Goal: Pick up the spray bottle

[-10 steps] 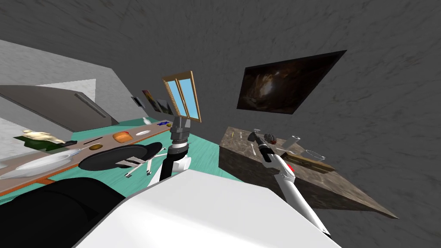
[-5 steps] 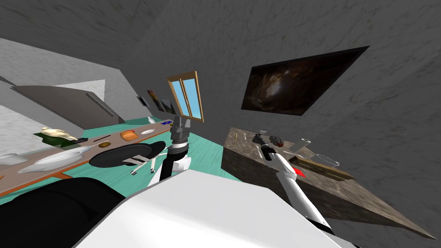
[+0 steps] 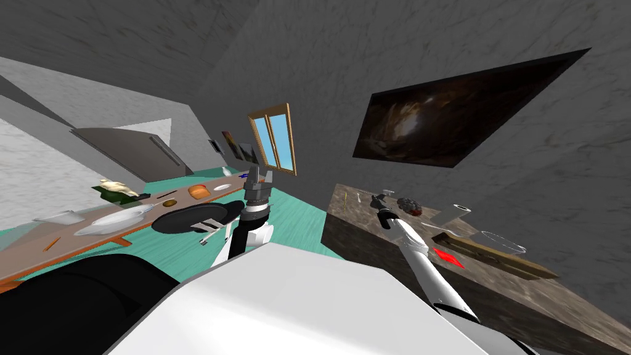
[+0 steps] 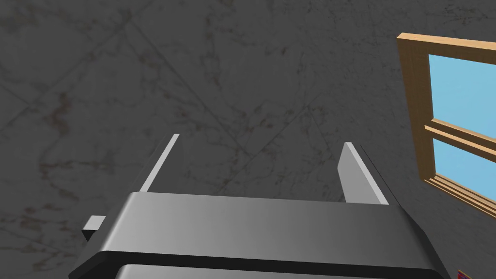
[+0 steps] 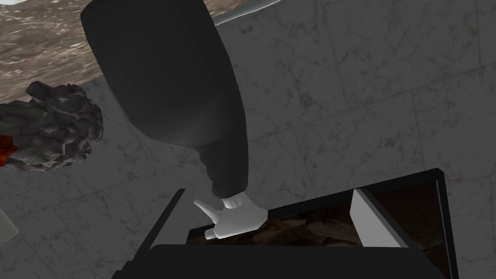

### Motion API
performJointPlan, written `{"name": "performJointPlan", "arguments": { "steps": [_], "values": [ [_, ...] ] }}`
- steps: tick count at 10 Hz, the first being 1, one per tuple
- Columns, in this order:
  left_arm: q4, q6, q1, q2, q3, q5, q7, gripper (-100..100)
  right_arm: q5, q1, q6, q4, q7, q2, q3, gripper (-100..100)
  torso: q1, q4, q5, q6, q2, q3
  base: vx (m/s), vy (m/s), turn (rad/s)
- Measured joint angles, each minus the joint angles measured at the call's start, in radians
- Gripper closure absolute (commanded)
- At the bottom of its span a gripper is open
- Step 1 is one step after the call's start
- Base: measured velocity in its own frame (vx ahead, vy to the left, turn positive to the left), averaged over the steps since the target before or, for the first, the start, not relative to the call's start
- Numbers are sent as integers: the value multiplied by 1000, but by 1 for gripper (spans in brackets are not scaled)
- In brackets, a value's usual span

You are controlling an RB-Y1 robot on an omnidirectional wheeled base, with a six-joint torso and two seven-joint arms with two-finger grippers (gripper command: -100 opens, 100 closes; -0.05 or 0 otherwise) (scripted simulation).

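The spray bottle [image 5: 169, 82] is dark with a white trigger head [image 5: 235, 218]. In the right wrist view its head lies between my right gripper's [image 5: 269, 193] two fingers, close to the gripper's body, and the dark body points away. The fingers stand wide apart and do not press it: the gripper is open. In the head view the right gripper [image 3: 377, 201] reaches over the far end of the brown stone counter [image 3: 370, 240]. My left gripper [image 3: 257, 179] is raised in front of me, open and with nothing in it [image 4: 261, 164].
A dark lumpy thing with a red part [image 3: 410, 205] [image 5: 48, 128] lies beside the bottle. Further along the counter are a grey cylinder [image 3: 453, 212], a glass bowl [image 3: 502, 241] and a wooden tray [image 3: 493, 256]. A long table with plates [image 3: 117, 219] and a black round seat [image 3: 191, 217] stand to the left.
My head camera has turned and come closer, so the counter has grown and the long table has slid away. The right gripper stays at the counter's far end.
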Motion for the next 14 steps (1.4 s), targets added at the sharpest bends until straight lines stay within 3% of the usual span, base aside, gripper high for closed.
{"name": "performJointPlan", "arguments": {
  "steps": [1,2,3,4,7,8,9,10,13,14],
  "values": [
    [0,0,0,0,0,0,0,0,23,-4,25,32,-15,-17,4,-100,-1,0,0,0,0,0,55,125,151],
    [0,0,0,0,0,0,0,0,90,-9,26,80,-38,-13,-23,-100,-1,0,0,0,-1,-1,43,100,68],
    [0,0,0,0,0,0,0,0,80,-4,53,91,-47,-37,1,-100,-2,0,-1,0,-1,0,36,118,122],
    [0,0,0,0,0,0,0,0,110,-9,73,123,-63,-49,0,-100,-1,0,-1,0,0,0,14,87,42],
    [0,0,0,0,0,0,0,0,99,-5,131,169,-80,-108,34,-100,-4,0,-1,0,1,0,21,64,43],
    [0,0,0,0,0,0,0,0,136,-17,121,204,-95,-98,19,-100,-7,0,-2,0,2,1,27,57,95],
    [0,0,0,0,0,0,0,0,95,7,149,190,-83,-126,43,-100,-6,0,-1,0,1,1,32,57,51],
    [0,0,0,0,0,0,0,0,110,2,157,207,-93,-125,36,-100,-5,0,-1,0,1,0,12,27,6],
    [0,0,0,0,0,0,0,0,181,-22,151,281,-128,-128,27,-100,-6,0,-2,0,1,1,20,51,92],
    [0,0,0,0,0,0,0,0,232,-33,160,329,-161,-139,24,-100,-3,0,-1,0,0,0,75,123,121]
  ]
}}
